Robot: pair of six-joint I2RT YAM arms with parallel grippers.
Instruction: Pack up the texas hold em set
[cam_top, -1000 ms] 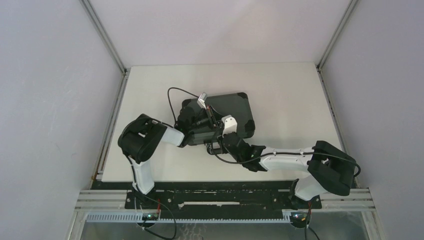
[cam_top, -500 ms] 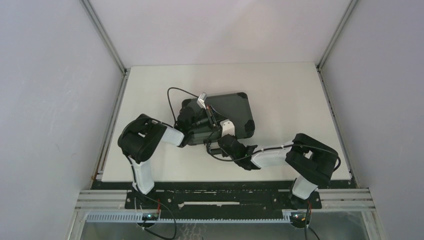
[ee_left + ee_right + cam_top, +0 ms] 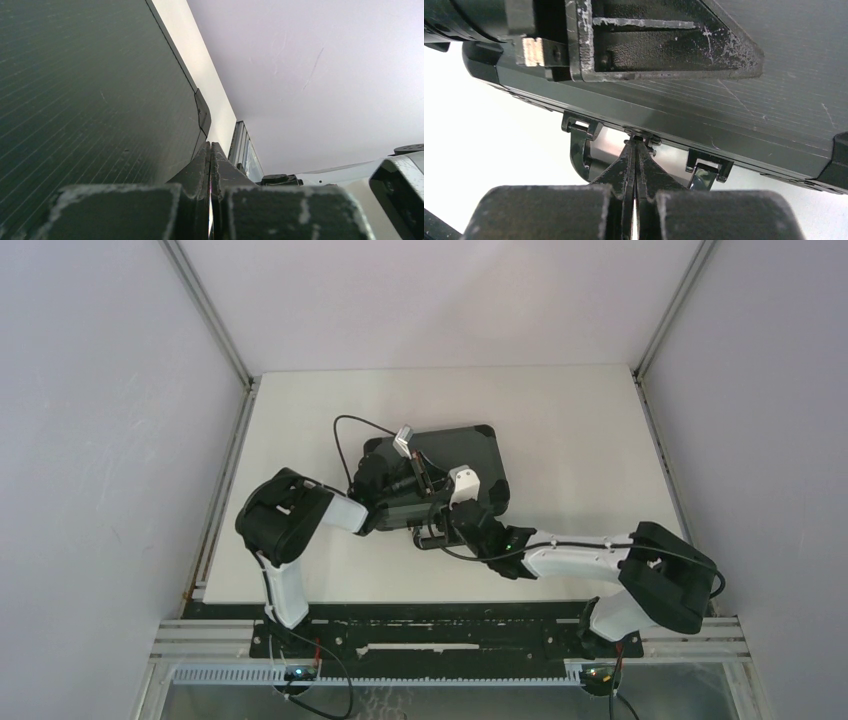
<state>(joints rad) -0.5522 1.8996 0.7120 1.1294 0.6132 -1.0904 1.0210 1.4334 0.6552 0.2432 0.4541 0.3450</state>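
Surface: white table (image 3: 580, 420), pale grey walls (image 3: 100, 440) around it.
Left gripper (image 3: 210, 150): clenched on nothing, fingers lying against the ribbed lid of the briefcase (image 3: 470, 452).
Right gripper (image 3: 636, 145): pressed together, empty, tips at the case's front edge, between the two mounts of its handle (image 3: 579, 162).
Case position: closed, flat mid-table, under the left fingers, just ahead of the right tips.
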